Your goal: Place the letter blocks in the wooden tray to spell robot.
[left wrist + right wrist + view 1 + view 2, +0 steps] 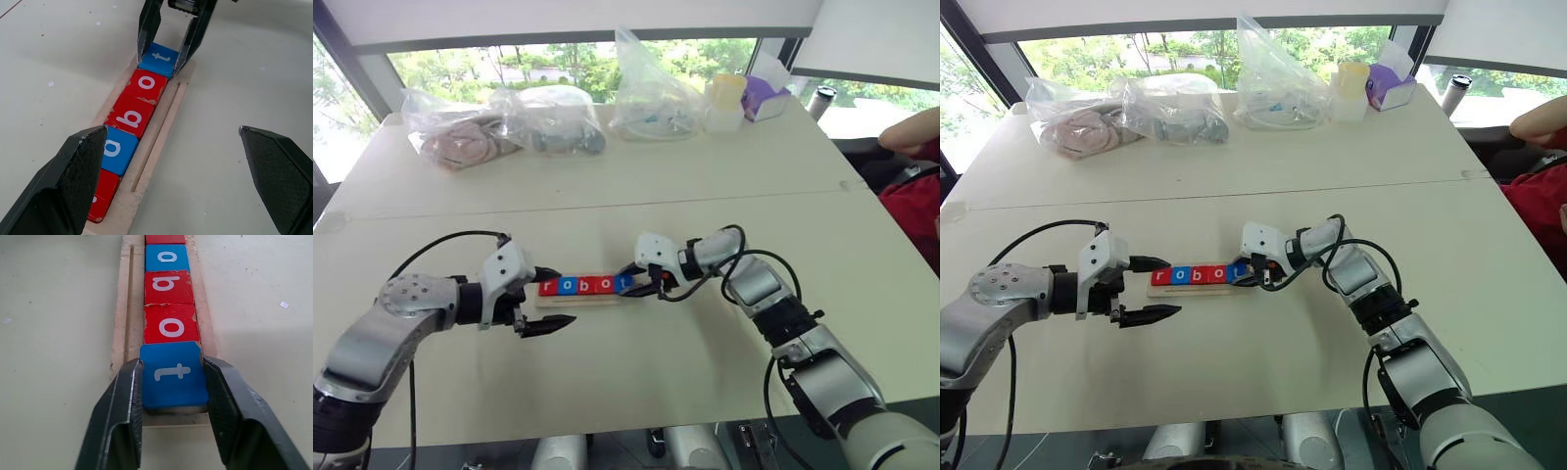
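A: Where's the tray [578, 298] from where you sit?

B: I see it lying flat on the pale surface [636, 186], between my two grippers. All five blocks sit in it in one row, reading r, o, b, o, t from my left gripper's end to my right's.

A: Colours?

B: Red r block [547, 287] at the tray's left end, then the blue o block [567, 286], the red b block [128, 115], the red o block [170, 325] and the blue t block [175, 375] at the tray's right end. The blocks touch one another edge to edge. Alongside the row the tray has a narrow groove in its wood.

A: Right gripper?

B: My right gripper [173, 396] is at the tray's right end with a finger [120, 401] on each side of the t block. In the wrist view both fingers lie right against its edges. Whether they are pinching it or just loosening I cannot tell.

A: And the left?

B: My left gripper [544, 300] is spread wide at the tray's left end, fingers well apart, holding nothing. One finger is over the r block's end of the tray, the other off to the tray's near side over bare surface.

A: Anything else on the surface?

B: Far beyond the tray, by the window, I see clear plastic bags [504, 122].
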You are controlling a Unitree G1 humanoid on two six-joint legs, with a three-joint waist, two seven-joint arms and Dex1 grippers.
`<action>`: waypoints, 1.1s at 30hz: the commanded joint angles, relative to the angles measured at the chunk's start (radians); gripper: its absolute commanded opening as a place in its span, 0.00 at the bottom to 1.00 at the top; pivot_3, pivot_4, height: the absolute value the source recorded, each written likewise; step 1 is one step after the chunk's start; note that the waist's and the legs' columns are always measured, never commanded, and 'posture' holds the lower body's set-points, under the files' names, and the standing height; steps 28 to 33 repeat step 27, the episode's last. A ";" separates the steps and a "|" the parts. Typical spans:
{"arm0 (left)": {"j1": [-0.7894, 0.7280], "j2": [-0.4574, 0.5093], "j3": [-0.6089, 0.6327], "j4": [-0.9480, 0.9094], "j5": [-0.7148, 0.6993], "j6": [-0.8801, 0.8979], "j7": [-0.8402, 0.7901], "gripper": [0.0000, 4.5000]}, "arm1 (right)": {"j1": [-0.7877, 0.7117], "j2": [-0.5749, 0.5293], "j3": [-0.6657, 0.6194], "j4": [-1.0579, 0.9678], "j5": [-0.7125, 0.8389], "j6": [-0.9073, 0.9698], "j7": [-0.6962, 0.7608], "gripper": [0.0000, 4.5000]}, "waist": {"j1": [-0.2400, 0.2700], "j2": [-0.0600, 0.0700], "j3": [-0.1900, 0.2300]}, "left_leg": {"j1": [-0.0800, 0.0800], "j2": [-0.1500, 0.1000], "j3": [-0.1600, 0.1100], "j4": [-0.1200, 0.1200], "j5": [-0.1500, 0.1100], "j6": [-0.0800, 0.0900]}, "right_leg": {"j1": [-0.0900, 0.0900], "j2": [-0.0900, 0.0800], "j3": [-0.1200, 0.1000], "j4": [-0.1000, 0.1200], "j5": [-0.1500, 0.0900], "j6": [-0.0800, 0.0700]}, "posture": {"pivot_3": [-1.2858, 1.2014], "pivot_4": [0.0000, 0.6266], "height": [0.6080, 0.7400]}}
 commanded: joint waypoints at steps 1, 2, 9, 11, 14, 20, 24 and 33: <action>-0.010 -0.004 0.010 -0.012 0.000 -0.012 0.007 1.00 | -0.027 0.020 -0.032 -0.011 0.011 0.001 -0.034 0.80 | 0.000 0.000 0.000 | 0.000 0.000 0.000 0.000 0.000 0.000 | 0.000 0.000 0.000 0.000 0.000 0.000 | 0.52 0.24 1.00; -0.011 -0.004 0.011 -0.010 0.000 -0.012 0.007 1.00 | -0.031 0.025 -0.042 -0.013 0.014 0.007 -0.050 0.93 | 0.000 0.000 0.000 | 0.000 0.000 0.000 0.000 0.000 0.000 | 0.000 0.000 0.000 0.000 0.000 0.000 | 0.52 0.24 1.00; -0.015 -0.006 0.013 -0.007 0.002 -0.011 0.010 1.00 | -0.028 0.015 -0.108 -0.089 0.056 0.072 -0.092 0.99 | 0.001 0.000 0.000 | 0.000 0.000 0.000 0.000 0.000 0.000 | 0.000 0.000 0.000 0.000 0.000 0.000 | 0.52 0.24 1.00; -0.012 0.002 0.025 -0.003 -0.003 -0.007 0.006 1.00 | 0.002 -0.014 -0.141 -0.172 0.093 0.132 -0.089 0.99 | 0.001 0.000 0.000 | 0.000 0.000 0.000 0.000 0.000 0.000 | 0.000 0.000 0.000 0.000 0.000 0.000 | 0.52 0.24 1.00; 0.002 0.024 0.059 0.009 -0.009 -0.002 -0.001 1.00 | 0.072 -0.081 -0.194 -0.316 0.136 0.220 -0.100 0.99 | 0.005 0.000 0.000 | -0.001 0.000 -0.001 0.000 0.000 0.000 | 0.000 0.000 0.000 0.000 0.000 0.000 | 0.52 0.24 1.00; 0.116 0.046 0.222 -0.013 -0.089 0.071 0.003 1.00 | 0.224 -0.211 -0.344 -0.595 0.281 0.464 -0.140 0.99 | 0.000 0.000 0.000 | -0.001 0.000 0.000 0.000 0.000 0.000 | 0.000 -0.001 0.000 -0.001 0.000 0.000 | 0.52 0.24 1.00; 0.274 0.026 0.344 -0.047 -0.110 0.112 0.038 1.00 | 0.349 -0.299 -0.451 -0.772 0.400 0.629 -0.160 0.99 | 0.000 0.000 0.000 | 0.000 0.001 0.000 -0.002 0.000 0.000 | -0.001 0.000 0.000 -0.001 -0.001 0.001 | 0.52 0.24 1.00; 0.365 -0.045 0.458 -0.085 -0.158 0.147 0.105 1.00 | 0.495 -0.374 -0.535 -0.898 0.476 0.721 -0.170 0.99 | 0.005 0.000 -0.001 | 0.000 0.002 -0.002 -0.002 0.000 0.000 | 0.000 0.000 -0.001 -0.002 -0.004 0.000 | 0.52 0.24 1.00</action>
